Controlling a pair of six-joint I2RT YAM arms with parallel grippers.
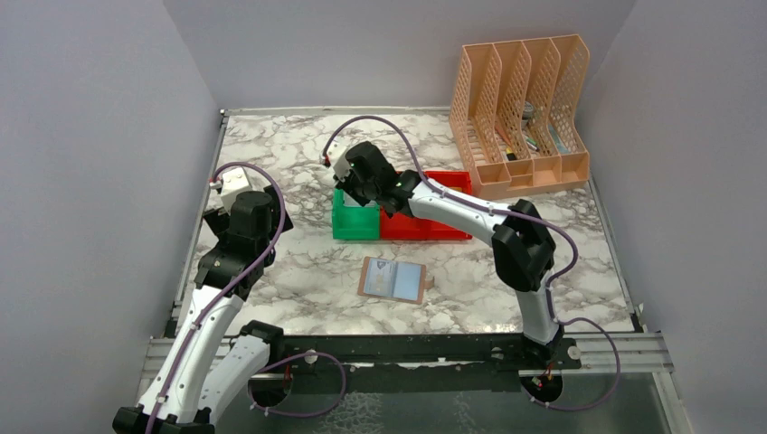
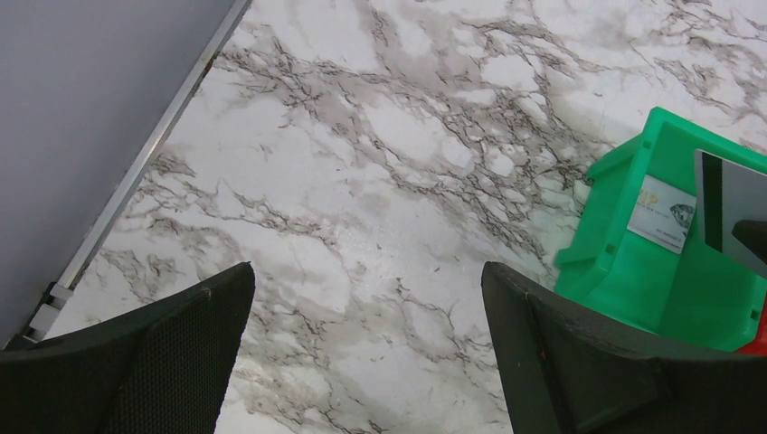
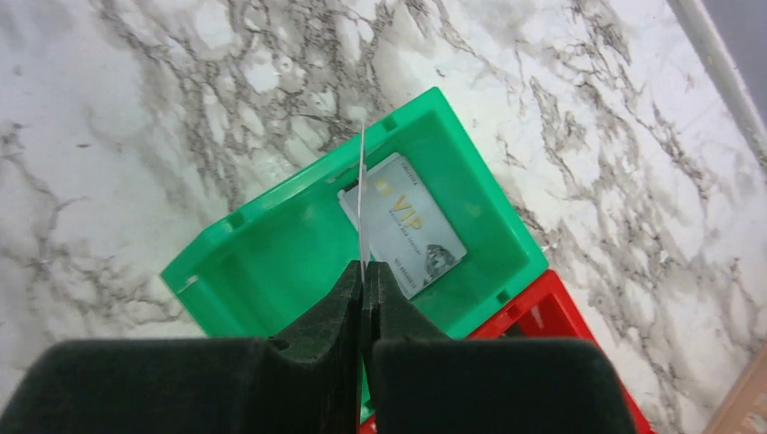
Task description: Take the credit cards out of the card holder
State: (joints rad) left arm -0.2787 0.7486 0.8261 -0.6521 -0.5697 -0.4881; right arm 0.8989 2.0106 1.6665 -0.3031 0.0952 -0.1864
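On your left, the left pincer (image 2: 366,271) hangs released, its jaws spread wide over bare marble surface (image 1: 298,271) near the left wall. It holds nothing and touches nothing.

Moving toward the middle, the card holder (image 1: 392,279) lies opened flat on the surface in front of the bins and well apart from both pincers. Its light blue lining faces up, and its long axis runs left to right, the right end turned slightly toward you. Whether any pocket is filled is too small to tell.

Just behind it sits the green bin (image 1: 355,221), touching the red bin (image 1: 439,226) on its right. A pale VIP card (image 3: 407,235) lies flat on the green bin's floor. Its long axis runs left to right in the bin and its printed face is up.

Your right pincer (image 3: 364,271) is over the green bin, clenched tight on a grey card (image 3: 362,199). That card stands on edge between the fingers and points straight out from the fingertips toward the bin. The right wrist view shows it only as a thin line. The left wrist view shows its broad face with a dark stripe. Whether its far edge touches the bin, you cannot tell.

At the far right corner stands a peach file rack (image 1: 520,117).
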